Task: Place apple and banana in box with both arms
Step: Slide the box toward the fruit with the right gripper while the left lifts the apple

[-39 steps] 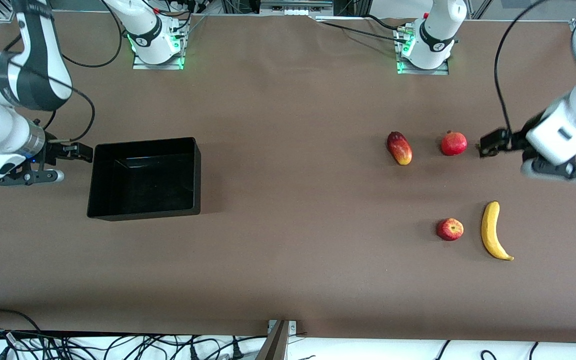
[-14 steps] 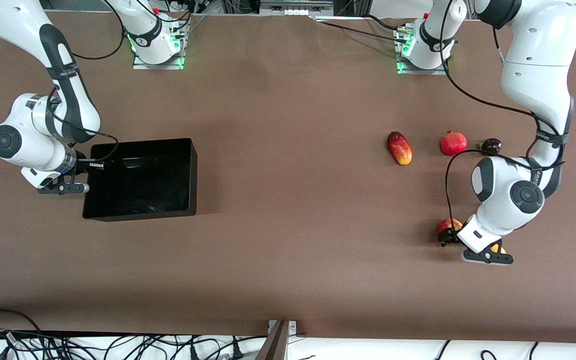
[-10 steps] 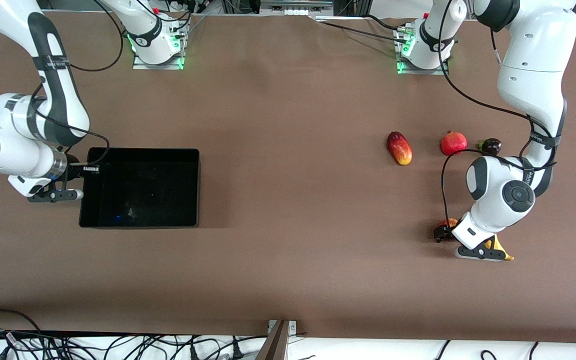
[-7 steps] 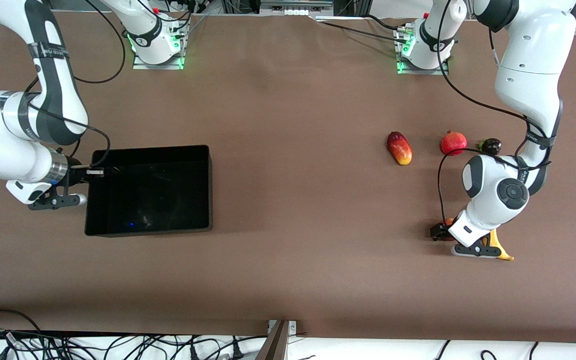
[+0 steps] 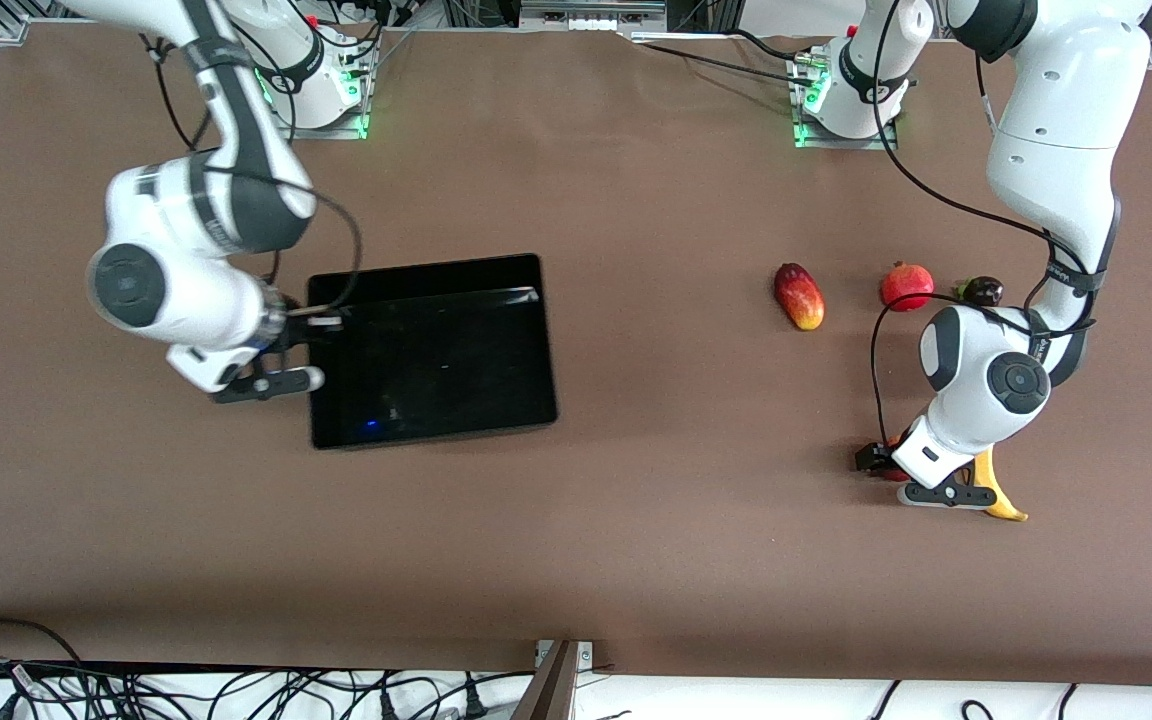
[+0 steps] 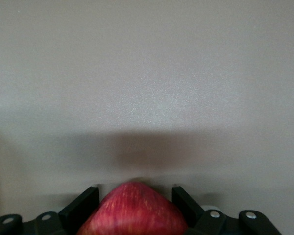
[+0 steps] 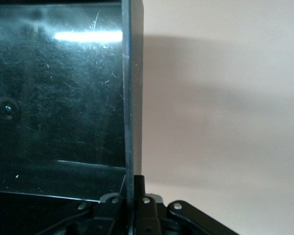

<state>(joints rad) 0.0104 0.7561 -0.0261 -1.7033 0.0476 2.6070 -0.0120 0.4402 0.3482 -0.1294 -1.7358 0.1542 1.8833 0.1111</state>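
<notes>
While the apple is lying on the bench just beside the banana, an elongated red-yellow fruit, a round red fruit and a small dark fruit are sitting farther from the front camera than the apple. The apple is being flanked by the left tool, its fingers partly spread around it. The box, well apart from the apple toward the right arm's end, is being pinched at its wall by the right tool.

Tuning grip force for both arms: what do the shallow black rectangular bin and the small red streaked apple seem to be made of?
The black bin: apparently hard glossy plastic; its inner floor mirrors a light and carries fine scratches. The right gripper is shut on the bin's wall. The red streaked apple: matte skin with fine pale streaks; real or imitation cannot be told. It sits between the left gripper's fingers.
</notes>
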